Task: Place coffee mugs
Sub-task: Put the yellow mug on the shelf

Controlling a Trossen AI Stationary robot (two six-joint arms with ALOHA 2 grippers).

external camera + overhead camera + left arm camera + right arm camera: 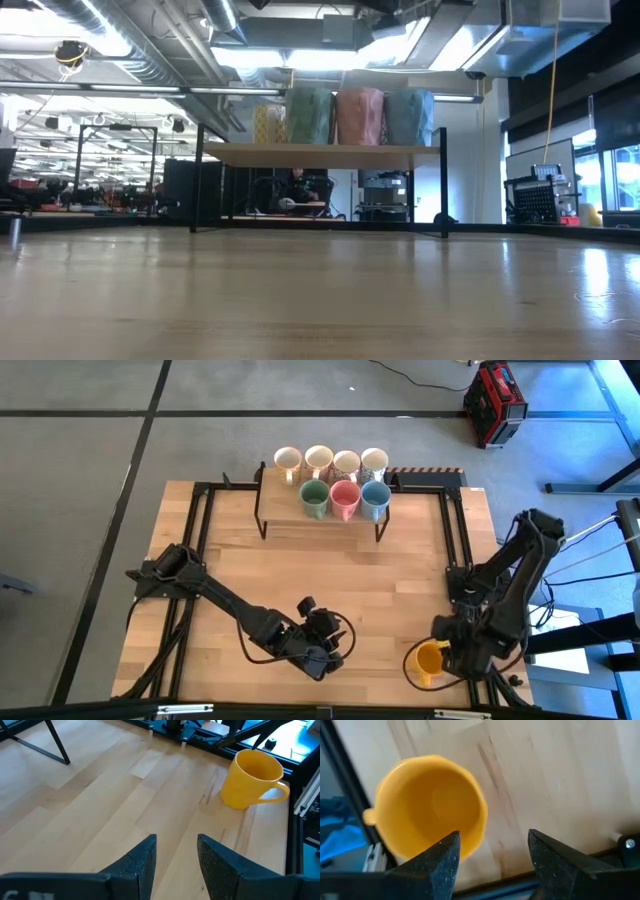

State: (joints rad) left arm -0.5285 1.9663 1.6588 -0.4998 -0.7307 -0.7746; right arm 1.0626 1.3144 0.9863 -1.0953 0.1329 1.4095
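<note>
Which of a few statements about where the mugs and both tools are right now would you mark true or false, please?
1. Seven mugs sit on the raised shelf. True.
2. The yellow mug stands on the shelf. False: it stands on the table near the right tool.
3. The left tool holds a mug. False: it is open and empty.
4. The pink mug stands between the green mug and the blue mug. True.

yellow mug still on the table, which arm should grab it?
Right, probably. The right gripper hangs open directly above the yellow mug at the table's near right corner, one finger over its rim. The left gripper, open too, sits near the table's middle, farther off.
</note>
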